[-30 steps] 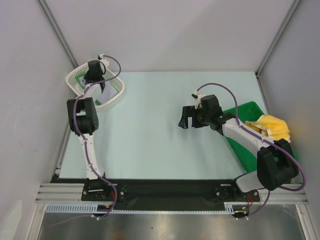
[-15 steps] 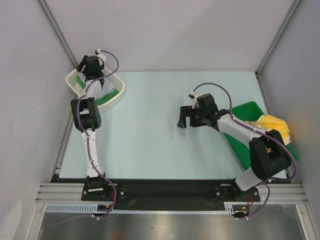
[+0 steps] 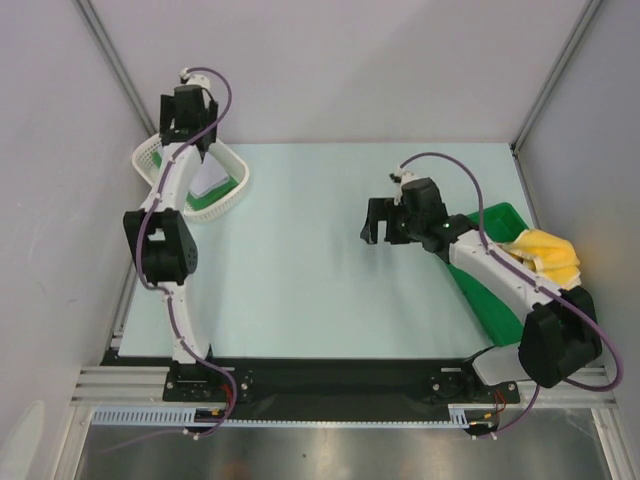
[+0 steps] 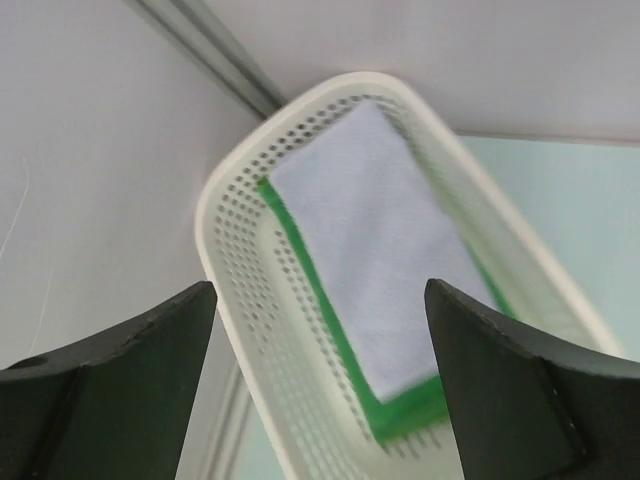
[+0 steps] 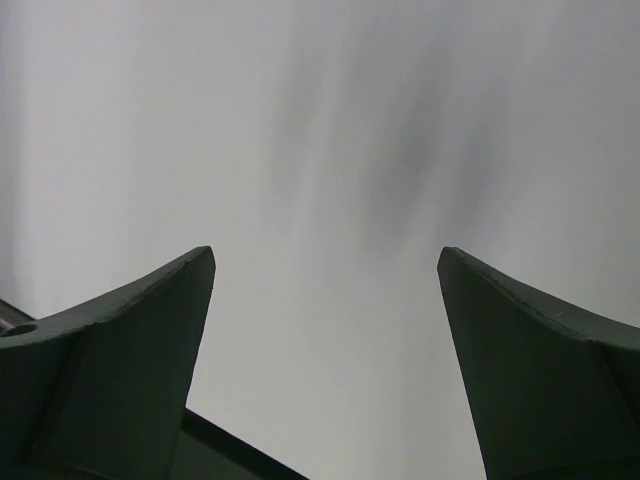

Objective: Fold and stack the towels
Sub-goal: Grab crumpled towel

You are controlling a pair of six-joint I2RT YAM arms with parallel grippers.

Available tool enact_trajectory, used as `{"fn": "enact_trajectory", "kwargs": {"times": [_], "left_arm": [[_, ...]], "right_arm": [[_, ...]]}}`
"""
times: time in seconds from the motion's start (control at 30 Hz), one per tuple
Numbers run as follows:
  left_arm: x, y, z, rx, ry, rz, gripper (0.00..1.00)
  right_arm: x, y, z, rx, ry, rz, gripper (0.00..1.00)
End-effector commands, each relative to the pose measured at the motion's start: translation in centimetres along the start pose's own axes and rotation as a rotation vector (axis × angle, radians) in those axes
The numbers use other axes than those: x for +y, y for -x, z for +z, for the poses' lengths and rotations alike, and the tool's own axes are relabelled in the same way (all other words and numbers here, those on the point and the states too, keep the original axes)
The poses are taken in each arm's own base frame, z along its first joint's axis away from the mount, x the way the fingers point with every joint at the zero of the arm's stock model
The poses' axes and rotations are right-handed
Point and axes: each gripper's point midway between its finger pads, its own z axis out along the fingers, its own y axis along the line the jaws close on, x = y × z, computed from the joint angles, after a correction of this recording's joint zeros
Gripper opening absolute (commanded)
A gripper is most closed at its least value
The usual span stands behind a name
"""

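No readable text, no legible labels, brands, numbers or signs, in any of the three views

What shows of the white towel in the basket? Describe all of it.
The white towel is a soft, plain cloth folded into a flat rectangle. It lies inside the white mesh basket, on a folded green towel whose edge shows along two of its sides. The left gripper hangs above it, jaws open, touching nothing.
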Motion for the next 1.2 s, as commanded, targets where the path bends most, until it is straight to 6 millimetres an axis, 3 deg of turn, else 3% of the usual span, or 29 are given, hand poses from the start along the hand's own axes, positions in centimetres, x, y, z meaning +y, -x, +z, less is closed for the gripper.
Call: {"fn": "enact_trajectory", "kwargs": {"times": [0.0,0.03,0.1,0.13,0.17,0.2,0.23,0.27,0.3,0.33,0.37,0.4,0.43,0.47,0.5,0.57,0.63,0.7,0.77,0.93,1.03,1.17], "left_arm": [[-4.4,3.8,-10.5,-0.038,-0.216,-0.105,0.91],[-4.8,3.5,-12.0,-0.032,-0.232,-0.091,0.91],[-4.5,2.4,-15.7,-0.029,-0.239,-0.046,0.91],[-4.8,0.0,-16.0,0.012,-0.24,-0.012,0.91],[-3.7,0.5,-17.4,-0.012,-0.233,-0.024,0.91],[-3.0,-0.3,-17.7,0.005,-0.208,-0.029,0.91],[-3.1,-1.6,-18.1,0.031,-0.218,-0.022,0.91],[-2.8,-1.7,-19.6,0.024,-0.257,-0.033,0.9],[-3.3,-1.6,-20.9,0.009,-0.312,-0.062,0.9],[-5.3,-2.5,-22.3,0.012,-0.436,-0.08,0.9],[-6.0,-2.5,-23.4,0.0,-0.489,-0.107,0.9],[-6.9,-1.4,-26.4,-0.045,-0.57,-0.155,0.9],[-9.3,-2.4,-28.1,-0.04,-0.641,-0.144,0.9],[-9.2,-2.7,-28.6,-0.044,-0.651,-0.152,0.91],[-10.8,-2.5,-31.0,-0.067,-0.714,-0.139,0.91],[-13.8,-3.7,-33.9,-0.061,-0.818,-0.095,0.9],[-15.9,-5.4,-36.0,-0.03,-0.93,-0.079,0.92],[-17.8,-6.1,-38.5,-0.023,-1.04,-0.09,0.93],[-18.2,-6.7,-39.1,-0.028,-1.047,-0.1,0.95],[-18.2,-7.1,-39.1,-0.064,-1.031,-0.075,0.97],[-18.7,-7.3,-39.3,-0.031,-1.051,-0.08,0.96],[-19.3,-7.8,-39.6,-0.016,-1.075,-0.099,0.96]], "right_arm": [[-1.0,5.4,-3.4,-0.173,-0.14,0.084,1.0],[-2.2,5.0,-3.7,-0.152,-0.202,0.119,1.0],[-3.3,6.3,-4.9,-0.174,-0.273,0.142,1.0],[-4.0,5.7,-5.6,-0.139,-0.306,0.16,1.0],[-3.6,6.3,-6.3,-0.146,-0.293,0.162,1.0],[-3.2,6.1,-6.7,-0.14,-0.276,0.151,1.0],[-2.8,6.1,-7.1,-0.151,-0.248,0.141,1.0],[-2.2,6.3,-8.1,-0.177,-0.215,0.131,1.0],[-2.9,5.7,-8.3,-0.182,-0.237,0.145,1.0],[-4.0,5.5,-8.9,-0.192,-0.281,0.169,1.0],[-6.3,6.1,-10.2,-0.244,-0.362,0.232,1.0],[-8.1,5.9,-10.6,-0.262,-0.411,0.267,1.0],[-11.3,6.3,-11.7,-0.303,-0.502,0.33,1.0],[-11.3,6.0,-11.7,-0.301,-0.506,0.337,1.0],[-14.3,6.2,-12.8,-0.325,-0.58,0.402,1.0],[-17.9,6.0,-14.3,-0.345,-0.719,0.448,1.0],[-21.9,5.1,-15.5,-0.341,-0.86,0.489,1.0],[-27.3,3.5,-18.4,-0.345,-1.022,0.594,0.96],[-29.6,2.2,-18.3,-0.321,-1.028,0.65,0.9],[-35.2,-0.1,-20.4,-0.34,-1.147,0.742,0.88],[-37.1,-1.5,-19.9,-0.325,-1.135,0.802,0.87],[-38.2,-2.9,-18.7,-0.296,-1.12,0.829,0.85]]}}
